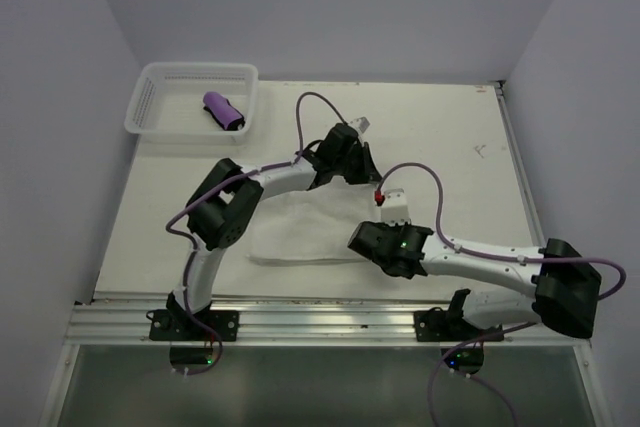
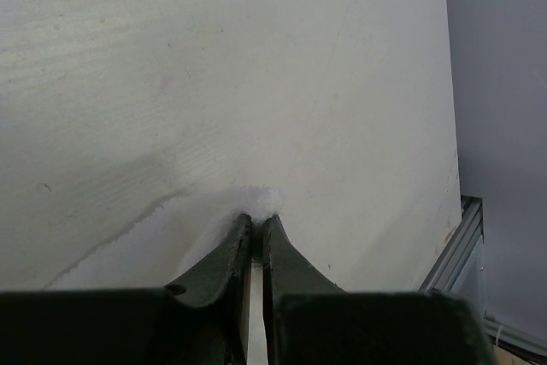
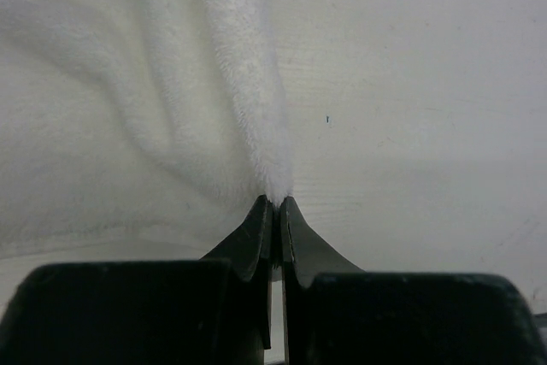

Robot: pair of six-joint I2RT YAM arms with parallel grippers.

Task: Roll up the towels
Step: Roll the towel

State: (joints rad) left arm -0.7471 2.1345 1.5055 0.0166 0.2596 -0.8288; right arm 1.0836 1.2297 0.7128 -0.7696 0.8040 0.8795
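Note:
The large fluffy white towel (image 1: 300,227) lies spread on the table between the two arms. My left gripper (image 1: 367,174) is at the towel's far right corner, and in the left wrist view it (image 2: 257,221) is shut on a tuft of that corner, the white towel (image 2: 162,241) trailing off to the left. At the near right corner my right gripper (image 1: 372,252) is also down on the cloth; its wrist view shows it (image 3: 275,203) shut on a raised ridge of the white towel (image 3: 128,100). The small purple towel (image 1: 224,112) lies rolled up in the basket.
A white mesh basket (image 1: 160,119) stands at the table's far left corner. A metal rail (image 1: 320,315) runs along the near edge by both arm bases. Grey walls close in on the left, back and right. Bare table (image 1: 450,147) lies to the towel's right.

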